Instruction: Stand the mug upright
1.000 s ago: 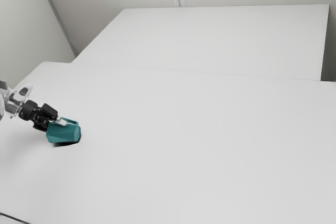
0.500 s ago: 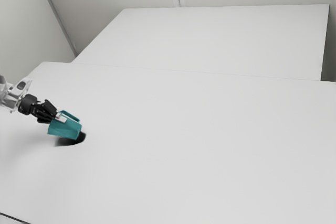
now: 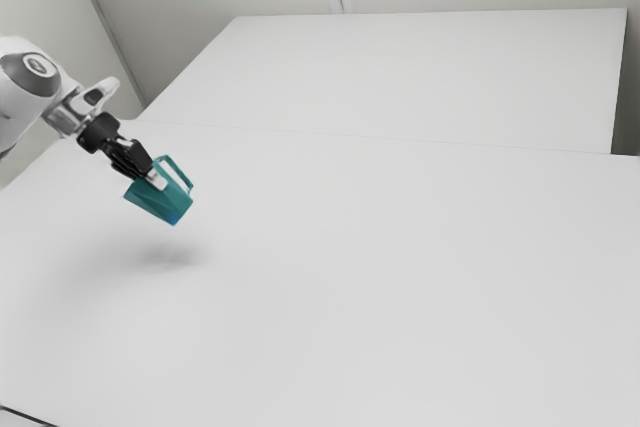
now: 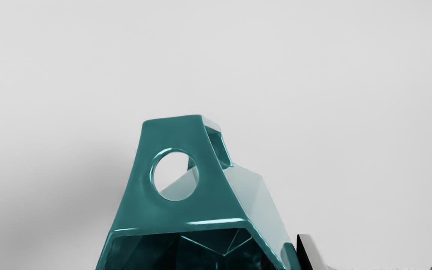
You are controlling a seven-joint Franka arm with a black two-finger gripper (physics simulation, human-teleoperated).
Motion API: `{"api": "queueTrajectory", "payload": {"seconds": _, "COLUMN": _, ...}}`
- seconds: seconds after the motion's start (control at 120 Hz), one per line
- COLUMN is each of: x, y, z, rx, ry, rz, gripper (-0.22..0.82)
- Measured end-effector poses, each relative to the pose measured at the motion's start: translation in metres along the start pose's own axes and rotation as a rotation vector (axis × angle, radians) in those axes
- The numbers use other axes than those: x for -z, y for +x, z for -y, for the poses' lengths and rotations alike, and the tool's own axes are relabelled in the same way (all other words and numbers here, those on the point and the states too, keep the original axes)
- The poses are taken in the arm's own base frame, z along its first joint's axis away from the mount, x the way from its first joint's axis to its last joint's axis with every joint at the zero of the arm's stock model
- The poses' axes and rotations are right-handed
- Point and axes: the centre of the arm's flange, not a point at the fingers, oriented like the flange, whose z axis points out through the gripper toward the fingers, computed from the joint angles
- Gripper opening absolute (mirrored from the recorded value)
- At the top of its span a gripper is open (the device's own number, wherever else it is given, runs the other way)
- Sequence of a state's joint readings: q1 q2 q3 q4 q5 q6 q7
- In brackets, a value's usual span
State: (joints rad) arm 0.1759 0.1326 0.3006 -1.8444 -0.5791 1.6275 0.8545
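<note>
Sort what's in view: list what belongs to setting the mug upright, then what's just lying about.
Part of the job:
- mug, tilted, held above the table
- gripper, shut on the mug
- table, likely where the mug will stand

Not part of it:
- white surface beyond the table
- thin dark line, perhaps a cord, at the exterior view's lower left

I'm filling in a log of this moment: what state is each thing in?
Mug: raised off the table, tilted, not yet upright, mouth end higher than base.
Handle: on the mug's side, clear of the table.
Tool: shut on the mug.
Table: under the mug, catching a soft shadow.
</note>
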Motion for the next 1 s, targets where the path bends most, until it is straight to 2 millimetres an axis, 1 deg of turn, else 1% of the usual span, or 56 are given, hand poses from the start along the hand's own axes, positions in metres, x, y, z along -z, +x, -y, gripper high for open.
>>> {"api": "queueTrajectory", "payload": {"seconds": 0.075, "x": -0.014, "y": 0.006, "z": -0.018, "rx": -0.012, "ry": 0.072, "rz": 0.040, "gripper": -0.17}}
{"api": "queueTrajectory", "payload": {"seconds": 0.125, "x": -0.018, "y": 0.012, "z": -0.032, "rx": -0.028, "ry": 0.141, "rz": 0.067, "gripper": -0.17}}
{"api": "queueTrajectory", "payload": {"seconds": 0.217, "x": -0.028, "y": 0.031, "z": -0.067, "rx": -0.074, "ry": 0.270, "rz": 0.113, "gripper": -0.17}}
{"api": "queueTrajectory", "payload": {"seconds": 0.3, "x": -0.045, "y": 0.050, "z": -0.097, "rx": -0.116, "ry": 0.380, "rz": 0.147, "gripper": -0.17}}
{"api": "queueTrajectory", "payload": {"seconds": 0.367, "x": -0.062, "y": 0.064, "z": -0.121, "rx": -0.146, "ry": 0.454, "rz": 0.167, "gripper": -0.17}}
{"api": "queueTrajectory", "payload": {"seconds": 0.433, "x": -0.084, "y": 0.072, "z": -0.143, "rx": -0.168, "ry": 0.504, "rz": 0.178, "gripper": -0.17}}
{"api": "queueTrajectory", "payload": {"seconds": 0.533, "x": -0.121, "y": 0.075, "z": -0.163, "rx": -0.177, "ry": 0.541, "rz": 0.188, "gripper": -0.17}}
{"api": "queueTrajectory", "payload": {"seconds": 0.575, "x": -0.134, "y": 0.072, "z": -0.167, "rx": -0.171, "ry": 0.549, "rz": 0.189, "gripper": -0.17}}
{"api": "queueTrajectory", "payload": {"seconds": 0.625, "x": -0.145, "y": 0.070, "z": -0.171, "rx": -0.161, "ry": 0.559, "rz": 0.183, "gripper": -0.17}}
{"api": "queueTrajectory", "payload": {"seconds": 0.7, "x": -0.154, "y": 0.069, "z": -0.175, "rx": -0.140, "ry": 0.571, "rz": 0.165, "gripper": -0.17}}
{"api": "queueTrajectory", "payload": {"seconds": 0.792, "x": -0.164, "y": 0.065, "z": -0.170, "rx": -0.102, "ry": 0.580, "rz": 0.149, "gripper": -0.17}}
{"api": "queueTrajectory", "payload": {"seconds": 0.9, "x": -0.168, "y": 0.061, "z": -0.154, "rx": -0.043, "ry": 0.597, "rz": 0.132, "gripper": -0.17}}
{"api": "queueTrajectory", "payload": {"seconds": 0.942, "x": -0.167, "y": 0.058, "z": -0.143, "rx": -0.013, "ry": 0.603, "rz": 0.124, "gripper": -0.17}}
{"api": "queueTrajectory", "payload": {"seconds": 1.0, "x": -0.164, "y": 0.054, "z": -0.122, "rx": 0.037, "ry": 0.613, "rz": 0.116, "gripper": -0.17}}
